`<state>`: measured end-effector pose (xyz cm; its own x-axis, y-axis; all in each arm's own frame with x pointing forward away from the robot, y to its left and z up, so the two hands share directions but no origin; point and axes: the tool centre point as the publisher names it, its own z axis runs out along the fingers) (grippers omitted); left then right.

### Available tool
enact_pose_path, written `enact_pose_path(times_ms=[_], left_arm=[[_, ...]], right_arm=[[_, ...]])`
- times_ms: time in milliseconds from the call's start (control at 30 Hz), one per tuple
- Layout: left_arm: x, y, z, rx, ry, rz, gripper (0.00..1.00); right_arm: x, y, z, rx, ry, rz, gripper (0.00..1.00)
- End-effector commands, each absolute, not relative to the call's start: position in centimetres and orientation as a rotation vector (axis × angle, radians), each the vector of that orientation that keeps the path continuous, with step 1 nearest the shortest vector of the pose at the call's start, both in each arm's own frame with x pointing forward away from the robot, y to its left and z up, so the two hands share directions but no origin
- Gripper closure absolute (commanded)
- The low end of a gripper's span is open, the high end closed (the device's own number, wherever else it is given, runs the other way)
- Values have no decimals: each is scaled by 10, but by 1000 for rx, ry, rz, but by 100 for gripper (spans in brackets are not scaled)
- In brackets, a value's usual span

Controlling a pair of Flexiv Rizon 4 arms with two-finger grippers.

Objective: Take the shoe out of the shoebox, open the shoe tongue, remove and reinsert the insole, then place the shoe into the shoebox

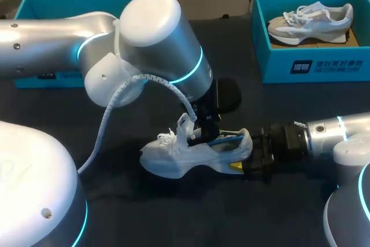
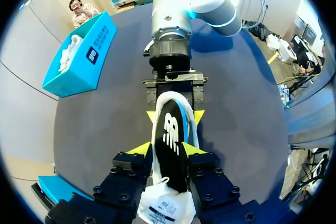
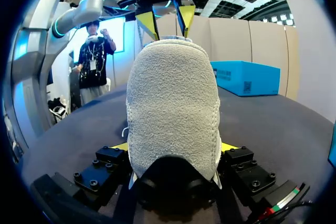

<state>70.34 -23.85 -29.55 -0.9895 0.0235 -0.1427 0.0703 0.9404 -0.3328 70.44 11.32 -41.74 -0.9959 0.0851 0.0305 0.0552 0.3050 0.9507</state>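
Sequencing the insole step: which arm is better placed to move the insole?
Left: the left gripper pinches the black insole over the shoe; the right gripper clamps its heel, steadying it.

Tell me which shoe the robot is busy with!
Look at the middle of the dark table. The white shoe lies out there on the tabletop. The other shoe is greyish and sits inside the blue box at the far right.
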Motion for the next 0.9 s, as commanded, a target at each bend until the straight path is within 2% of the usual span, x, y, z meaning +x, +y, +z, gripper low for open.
enact_pose_path(times_ms=[33,667,700,767,833,900], left_arm=[[708,-246,-304,85,2972,-508,66],[703,-250,-320,119,3008,-478,66],[707,-258,-330,93,2991,-448,76],[710,-260,-332,85,2991,-444,85],[710,-261,-333,79,2989,-443,100],[711,-261,-333,71,2984,-443,100]], right_arm=[[704,115,-417,137,2519,1827,100],[704,115,-417,137,2519,1827,100],[704,115,-417,137,2519,1827,100],[704,115,-417,137,2519,1827,100],[704,115,-417,137,2519,1827,100],[704,115,-417,137,2519,1827,100]])
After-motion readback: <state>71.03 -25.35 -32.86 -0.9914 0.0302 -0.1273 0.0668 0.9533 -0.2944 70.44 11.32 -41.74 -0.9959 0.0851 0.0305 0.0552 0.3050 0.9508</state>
